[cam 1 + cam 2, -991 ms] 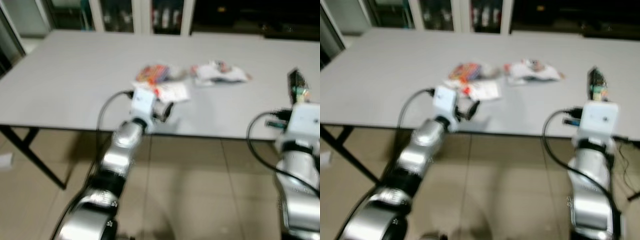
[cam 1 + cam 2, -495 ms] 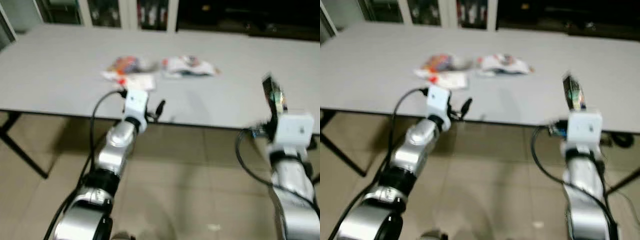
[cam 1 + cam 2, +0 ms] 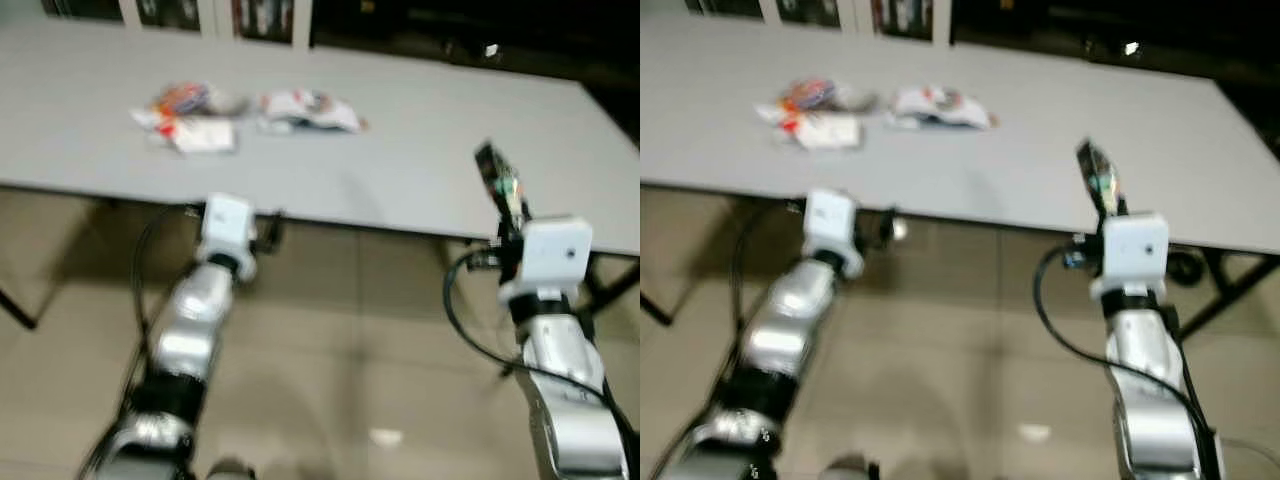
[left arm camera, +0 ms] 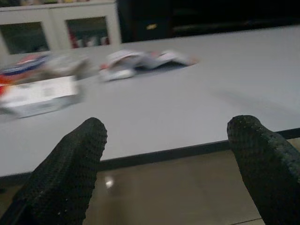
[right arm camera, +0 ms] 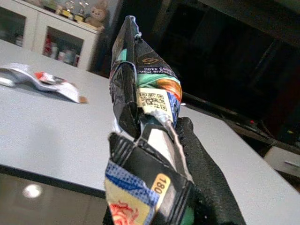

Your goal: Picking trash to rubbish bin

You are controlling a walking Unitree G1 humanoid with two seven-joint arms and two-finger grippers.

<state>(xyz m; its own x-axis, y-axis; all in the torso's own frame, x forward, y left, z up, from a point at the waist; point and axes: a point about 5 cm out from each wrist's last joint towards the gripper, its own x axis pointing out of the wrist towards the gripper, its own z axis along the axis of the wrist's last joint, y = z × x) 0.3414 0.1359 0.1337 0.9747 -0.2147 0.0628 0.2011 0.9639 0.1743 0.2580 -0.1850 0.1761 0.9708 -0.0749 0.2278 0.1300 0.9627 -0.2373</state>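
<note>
My right gripper (image 3: 503,205) is shut on a crumpled dark snack wrapper (image 3: 497,180), held upright over the near edge of the grey table (image 3: 420,170); the wrapper (image 5: 140,122) shows colourful print in the right wrist view. My left gripper (image 4: 173,154) is open and empty, its black fingers (image 4: 70,164) just off the table's front edge. Trash lies at the table's far left: a white and red wrapper (image 3: 305,108), a colourful packet (image 3: 180,98) and a white box-like packet (image 3: 203,136).
The table's dark front edge (image 3: 340,222) runs across in front of both arms. A tiled floor (image 3: 350,380) lies below, with a small bright light reflection on it. Cabinets with glass doors (image 4: 79,30) stand behind the table.
The camera has swung right and back, so the table and trash have shifted left and farther off. My left gripper has come off the table edge. The right gripper still holds the wrapper.
</note>
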